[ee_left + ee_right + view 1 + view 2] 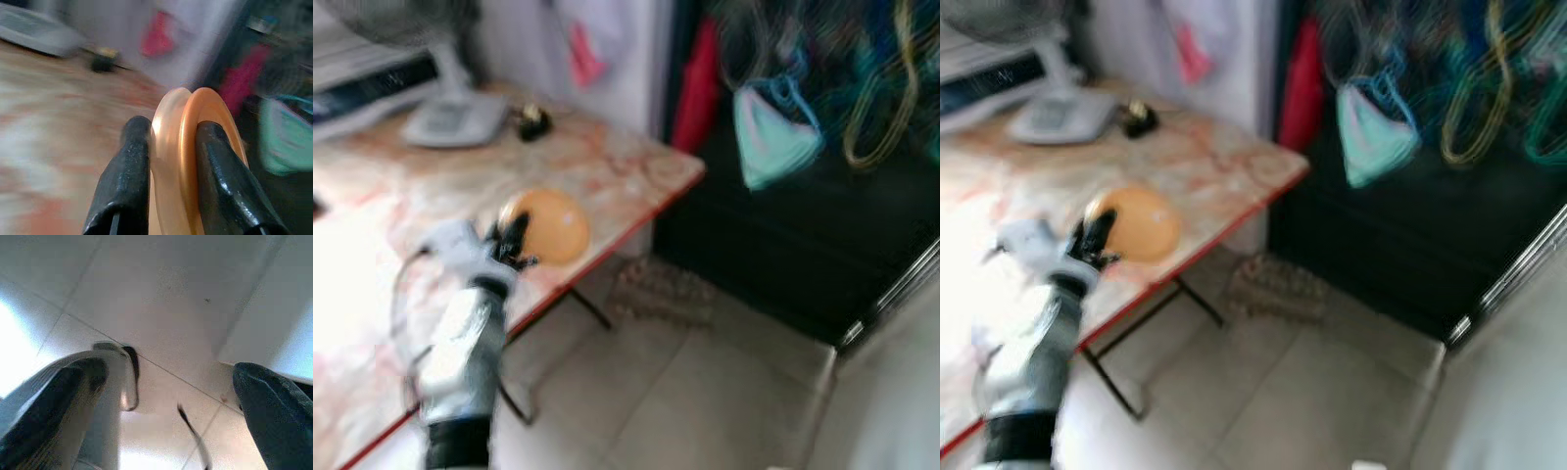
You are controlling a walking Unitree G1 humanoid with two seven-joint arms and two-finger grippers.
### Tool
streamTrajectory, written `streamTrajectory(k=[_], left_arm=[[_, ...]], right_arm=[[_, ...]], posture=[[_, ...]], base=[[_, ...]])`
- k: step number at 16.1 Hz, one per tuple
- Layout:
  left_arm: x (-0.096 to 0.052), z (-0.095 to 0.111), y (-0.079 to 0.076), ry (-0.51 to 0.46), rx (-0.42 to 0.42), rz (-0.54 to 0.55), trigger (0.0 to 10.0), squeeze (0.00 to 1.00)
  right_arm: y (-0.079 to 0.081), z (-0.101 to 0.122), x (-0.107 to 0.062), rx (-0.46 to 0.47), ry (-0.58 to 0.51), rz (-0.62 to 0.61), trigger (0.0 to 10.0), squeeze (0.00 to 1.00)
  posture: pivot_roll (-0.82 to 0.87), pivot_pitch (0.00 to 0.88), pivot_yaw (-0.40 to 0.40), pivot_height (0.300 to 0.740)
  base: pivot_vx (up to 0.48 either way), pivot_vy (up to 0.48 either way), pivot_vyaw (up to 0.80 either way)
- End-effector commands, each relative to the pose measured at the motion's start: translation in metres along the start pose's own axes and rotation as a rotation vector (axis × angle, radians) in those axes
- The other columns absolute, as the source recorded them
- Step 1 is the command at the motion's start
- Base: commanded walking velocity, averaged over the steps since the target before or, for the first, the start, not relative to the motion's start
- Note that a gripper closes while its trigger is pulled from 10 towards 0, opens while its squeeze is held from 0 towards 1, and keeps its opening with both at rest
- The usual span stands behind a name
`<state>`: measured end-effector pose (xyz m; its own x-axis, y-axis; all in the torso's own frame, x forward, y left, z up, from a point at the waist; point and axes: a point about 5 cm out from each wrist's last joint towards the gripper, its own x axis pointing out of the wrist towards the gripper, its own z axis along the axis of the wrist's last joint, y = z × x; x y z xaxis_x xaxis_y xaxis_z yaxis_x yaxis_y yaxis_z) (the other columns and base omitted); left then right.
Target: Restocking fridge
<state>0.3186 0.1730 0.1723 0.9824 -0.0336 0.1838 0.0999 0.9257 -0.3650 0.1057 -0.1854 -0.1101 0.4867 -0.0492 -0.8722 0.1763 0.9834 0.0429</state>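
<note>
The left tool (168, 161) is clamped on the rim of an orange plate (548, 223), held on edge over the marble-patterned tabletop (607, 166) near its corner. The right tool (166, 401) hangs with fingers spread and empty above the tiled floor (171, 293). Restocking looks barely begun: the plate is picked up and being carried but not yet put away.
</note>
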Motion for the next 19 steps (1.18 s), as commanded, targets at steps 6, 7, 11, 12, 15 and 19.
streamTrajectory(k=[6,7,11,12,15,19], left_arm=[[0.007,-0.007,-0.012,0.031,0.003,-0.057,10.0,0.00],[0.009,-0.006,-0.009,0.030,0.005,-0.049,10.0,0.00],[0.009,-0.010,0.001,0.041,-0.015,-0.009,10.0,0.00],[0.008,-0.015,0.006,0.057,-0.029,0.014,10.0,0.00],[0.002,-0.030,0.028,0.111,-0.040,0.086,10.0,0.00],[-0.013,-0.063,0.058,0.227,-0.048,0.206,10.0,0.00]], right_arm=[[0.003,-0.017,-0.004,0.052,0.050,-0.024,10.0,0.00],[0.003,-0.018,-0.004,0.051,0.055,-0.021,10.0,0.00],[0.002,-0.019,-0.004,0.043,0.061,-0.010,10.0,0.00],[0.001,-0.019,-0.004,0.039,0.063,-0.007,10.0,0.00],[-0.001,-0.020,-0.005,0.032,0.066,-0.004,10.0,0.00],[-0.002,-0.017,-0.004,0.031,0.062,-0.008,10.0,0.00]], posture=[[-0.04,0.000,0.079,0.740],[-0.03,0.000,0.077,0.740],[-0.03,0.000,0.068,0.740],[-0.03,0.000,0.064,0.740],[-0.04,0.000,0.053,0.740],[-0.06,0.000,0.050,0.740]], base=[[0.000,0.000,-0.79],[0.000,0.000,-0.79],[0.000,0.000,-0.79],[0.000,0.000,-0.79],[0.000,0.000,-0.79],[0.000,0.000,-0.79]])
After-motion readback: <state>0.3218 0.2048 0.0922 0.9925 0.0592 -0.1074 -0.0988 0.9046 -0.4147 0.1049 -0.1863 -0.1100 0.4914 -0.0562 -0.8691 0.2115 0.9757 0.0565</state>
